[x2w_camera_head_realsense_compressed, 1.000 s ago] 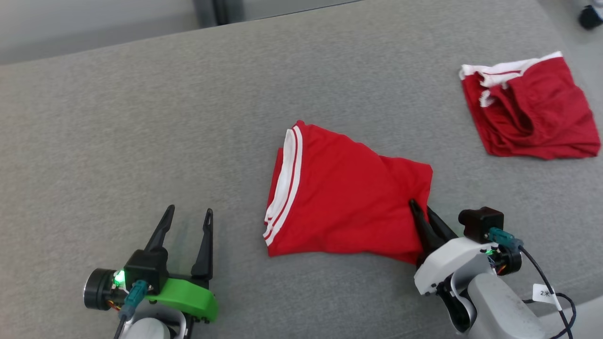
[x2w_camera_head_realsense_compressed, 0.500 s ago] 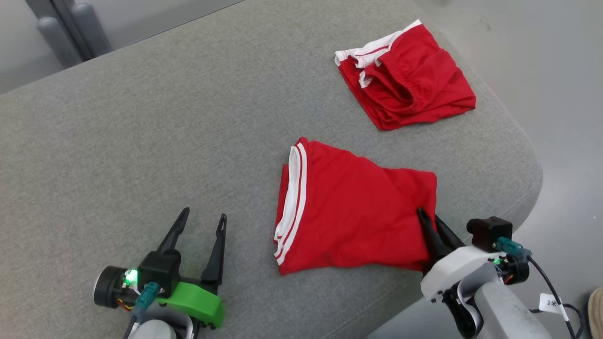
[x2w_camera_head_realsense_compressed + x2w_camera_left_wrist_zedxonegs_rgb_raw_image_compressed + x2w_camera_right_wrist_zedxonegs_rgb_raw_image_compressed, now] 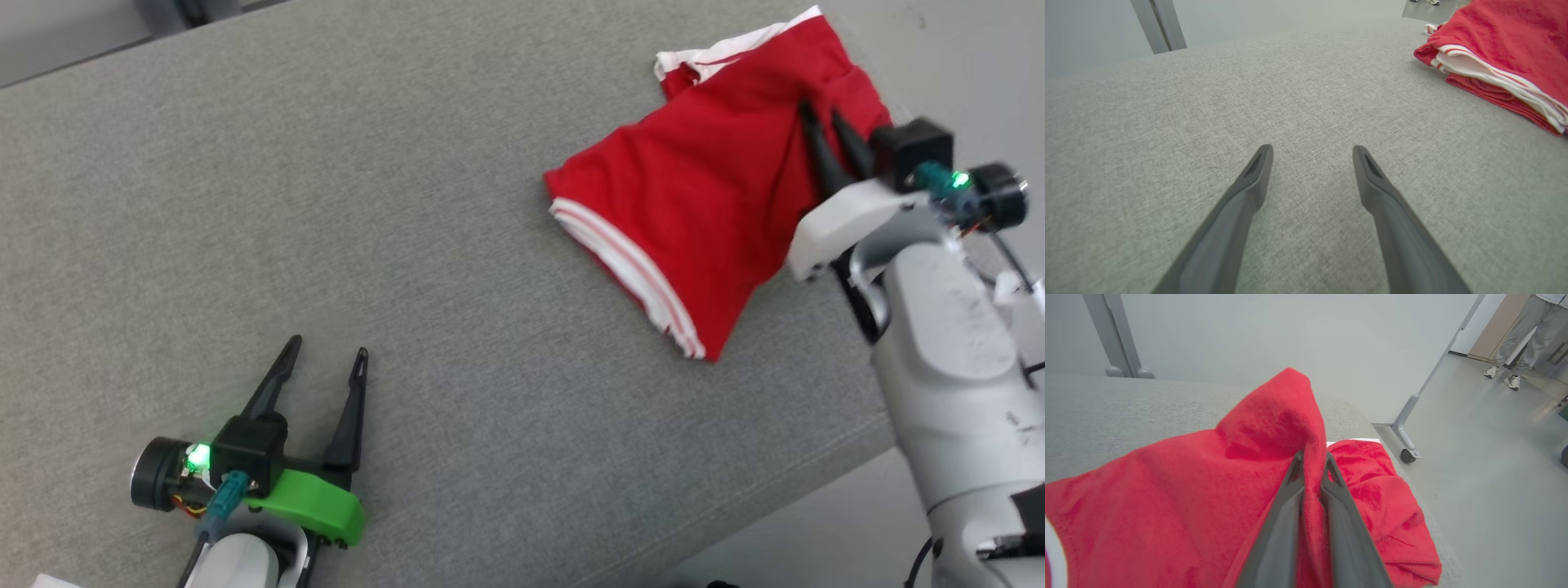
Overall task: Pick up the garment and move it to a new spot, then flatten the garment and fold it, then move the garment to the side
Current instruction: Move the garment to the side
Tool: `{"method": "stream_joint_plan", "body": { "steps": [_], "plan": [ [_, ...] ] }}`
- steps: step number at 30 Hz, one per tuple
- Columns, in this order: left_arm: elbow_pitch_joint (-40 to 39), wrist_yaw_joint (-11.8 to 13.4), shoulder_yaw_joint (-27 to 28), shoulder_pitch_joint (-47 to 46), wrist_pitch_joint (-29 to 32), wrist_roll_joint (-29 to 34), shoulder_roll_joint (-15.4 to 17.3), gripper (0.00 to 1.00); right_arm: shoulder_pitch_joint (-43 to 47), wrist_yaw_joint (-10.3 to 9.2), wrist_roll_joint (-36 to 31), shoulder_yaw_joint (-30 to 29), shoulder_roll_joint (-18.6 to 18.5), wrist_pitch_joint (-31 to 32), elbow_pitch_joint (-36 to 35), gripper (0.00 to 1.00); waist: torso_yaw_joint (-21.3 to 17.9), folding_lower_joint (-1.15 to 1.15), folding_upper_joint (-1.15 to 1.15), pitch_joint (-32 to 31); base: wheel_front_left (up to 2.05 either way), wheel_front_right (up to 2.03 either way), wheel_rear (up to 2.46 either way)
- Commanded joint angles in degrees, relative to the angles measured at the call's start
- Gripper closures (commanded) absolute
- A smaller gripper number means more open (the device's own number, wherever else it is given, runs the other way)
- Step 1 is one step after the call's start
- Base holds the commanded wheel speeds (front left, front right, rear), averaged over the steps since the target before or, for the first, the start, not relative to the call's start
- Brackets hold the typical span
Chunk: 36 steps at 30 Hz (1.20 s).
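Note:
The red garment (image 3: 694, 204) with white-striped trim hangs from my right gripper (image 3: 820, 114), which is shut on a fold of its cloth near the far right of the grey table (image 3: 408, 245). Its striped hem trails down toward the table. In the right wrist view the fingers (image 3: 1286, 522) pinch the red cloth (image 3: 1180, 490), with my right gripper (image 3: 1312, 455) held above the surface. My left gripper (image 3: 326, 351) rests open at the lower left, holding nothing. Its open fingers (image 3: 1241, 204) lie over bare table, with the garment (image 3: 1502, 41) far off to the right.
A second red garment with white trim (image 3: 824, 41) lies at the table's far right corner, partly under the held one, and shows as a crumpled heap (image 3: 1384, 498). The table's right edge (image 3: 816, 457) is close. A person's legs (image 3: 1523, 330) stand on the floor beyond a wheeled post (image 3: 1412, 416).
My right gripper has lifted the garment off the table and carried it up and to the far right, over the second garment. The head camera has turned. The left gripper shifted a little and came lower.

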Motion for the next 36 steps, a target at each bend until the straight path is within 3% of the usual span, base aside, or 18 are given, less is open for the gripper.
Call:
{"method": "stream_joint_plan", "body": {
  "steps": [1, 8, 9, 10, 11, 12, 13, 17, 21, 25, 30, 36],
  "plan": [
    [-0.1, -0.2, 0.2, -1.5, 0.0, -0.5, 0.7, 0.00, -2.5, -0.12, -2.3, -1.7, -1.5, 1.0, 1.1, 1.00, 3.3, 0.00, 0.00, 3.2, 0.00, 0.00, 0.00],
    [-0.7, -0.2, -0.8, -3.5, 0.0, -0.8, 1.2, 0.00, -9.2, -0.12, -15.5, -12.7, -8.6, 7.0, 3.6, 1.00, 6.6, 0.00, 0.00, 6.2, 0.00, 0.00, 0.00],
    [-0.7, -0.2, -0.9, -3.8, 0.0, -0.9, 1.3, 0.00, -9.4, -0.12, -17.5, -14.7, -9.5, 7.8, 3.5, 0.87, 7.0, 0.00, 0.00, 6.5, 0.00, 0.00, 0.00],
    [-0.8, -0.2, -0.9, -4.0, 0.0, -1.0, 1.3, 0.00, -9.4, -0.12, -19.0, -16.6, -9.8, 8.2, 3.2, 0.62, 7.4, 0.00, 0.00, 6.7, 0.00, 0.00, 0.00],
    [-0.9, -0.1, -0.9, -4.1, 0.1, -1.1, 1.3, 0.00, -9.3, -0.12, -20.5, -19.2, -9.8, 8.6, 2.6, 0.53, 7.7, 0.00, 0.00, 7.0, 0.00, 0.00, 0.00],
    [-0.9, 0.0, -0.8, -4.3, 0.1, -1.2, 1.3, 0.00, -9.1, -0.12, -22.1, -21.3, -9.7, 8.9, 2.0, 0.04, 7.8, 0.00, 0.00, 7.1, 0.00, 0.00, 0.00],
    [-0.8, 0.0, -0.7, -4.5, 0.1, -1.2, 1.3, 0.00, -9.0, -0.12, -23.4, -23.8, -9.3, 8.8, 1.2, 0.00, 8.0, 0.00, 0.00, 7.2, 0.00, 0.00, 0.00],
    [-0.5, 0.0, 0.0, -4.8, 0.1, -1.3, 1.0, 0.00, -9.6, -0.12, -26.5, -30.5, -5.3, 5.0, -1.0, 0.00, 8.4, 0.00, 0.00, 6.9, 0.00, 0.00, 0.00],
    [-0.2, 0.0, 1.2, -5.0, 0.1, -1.1, 0.2, 0.00, -11.3, -0.12, -25.5, -31.4, -1.7, 0.0, -1.7, 0.00, 9.1, 0.00, 0.00, 5.3, 0.00, 0.00, 0.00],
    [-0.1, 0.0, 2.4, -4.7, 0.0, -0.6, -0.6, 0.00, -12.5, -0.12, -18.8, -24.7, 1.1, -1.0, -7.1, 0.00, 10.3, 0.00, 0.00, 3.0, 0.00, 0.00, 0.00],
    [0.5, 0.0, 4.3, -4.2, 0.0, -0.4, -2.1, 0.00, -6.1, -0.12, -4.8, -12.7, 1.8, -1.0, -16.6, 0.00, 13.0, 0.00, 0.00, -0.5, 0.00, 0.00, 0.00],
    [2.0, 0.0, 5.9, -2.7, 0.0, 0.2, -3.5, 0.00, 3.7, -0.12, 5.4, -4.7, 1.7, -1.0, -19.1, 0.00, 16.8, 0.00, 0.00, -5.1, 0.00, 0.00, 0.00]
  ]
}}
